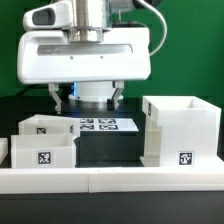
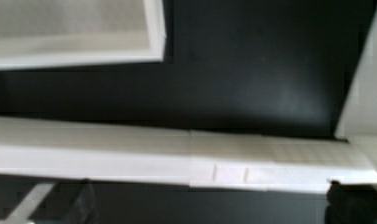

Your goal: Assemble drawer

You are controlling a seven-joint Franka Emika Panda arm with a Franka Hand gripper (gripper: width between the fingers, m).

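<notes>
A large white open box, the drawer case [image 1: 181,130], stands at the exterior view's right with a tag on its front. Two smaller white drawer boxes [image 1: 44,142] stand together at the exterior view's left, each tagged. My gripper [image 1: 88,99] hangs high over the front middle of the table, near the white rail. It is open and holds nothing. The wrist view is blurred. It shows my dark fingertips [image 2: 354,196] wide apart over black table, a white box corner [image 2: 75,35], and a long white strip [image 2: 167,150].
A low white rail [image 1: 110,181] with a seam runs along the near edge of the table in the exterior view. Black table surface [image 1: 108,150] lies between the left boxes and the drawer case. A green wall stands behind.
</notes>
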